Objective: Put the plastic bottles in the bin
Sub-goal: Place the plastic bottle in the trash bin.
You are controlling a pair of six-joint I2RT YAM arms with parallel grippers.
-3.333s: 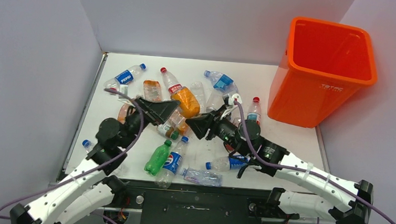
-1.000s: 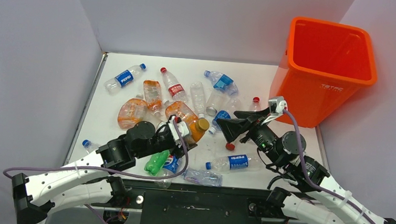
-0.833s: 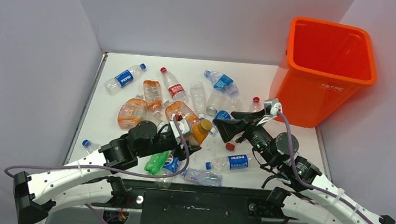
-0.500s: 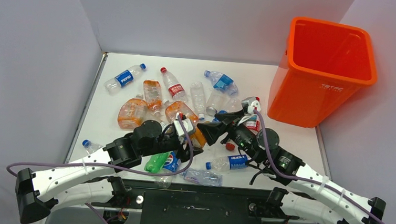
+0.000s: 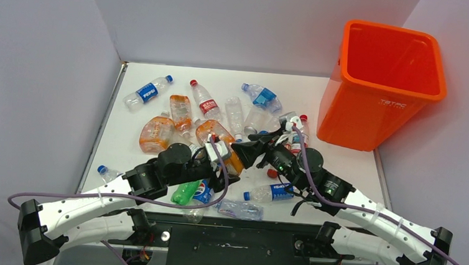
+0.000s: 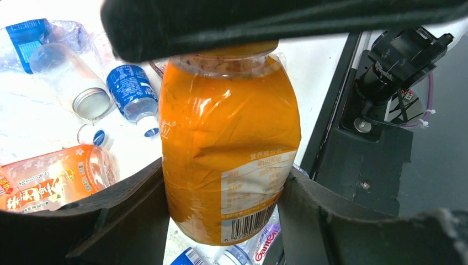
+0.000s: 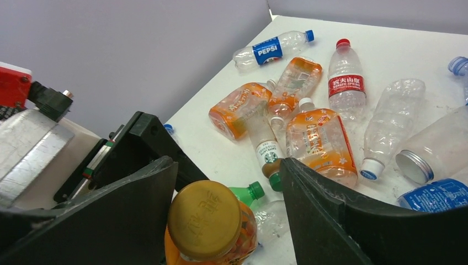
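Quick rundown of where you're at. Your left jaws are clamped on the fat orange juice bottle (image 6: pixel 229 149), one on each side of its body, with the label and barcode facing the wrist cam. It's held above the other bottles, well to the left of the bin (image 5: pixel 351 116) and nearer your arm bases than the bin is.

Your right jaws are on the same bottle, coming in from the bin's side. They straddle its yellow cap (image 7: pixel 203 218) and there's a clear gap between the cap and one jaw, so they're partly open and not pinching it. I can't tell whether the other jaw touches the cap.

The bin stands upright, mouth up, at the far right corner of the desk (image 5: pixel 192 73). Every other bottle lies on the desk to the left of it:
- Closest is a small red-capped bottle (image 5: pixel 301 128), just off the bin's near left corner.
- Farther from the bin are a squashed blue-label bottle (image 5: pixel 260 97), a clear red-label bottle (image 5: pixel 204 101) and a flat orange-tinted bottle (image 5: pixel 156 133).
- Farthest from the bin is a Pepsi bottle (image 5: pixel 148 91).
- Left of the bin and toward the arm bases, a second Pepsi bottle (image 5: pixel 276 191) lies by your right arm, beside a crushed clear bottle (image 5: pixel 239 209).
- A green bottle (image 5: pixel 184 192) pokes out from under your left arm.
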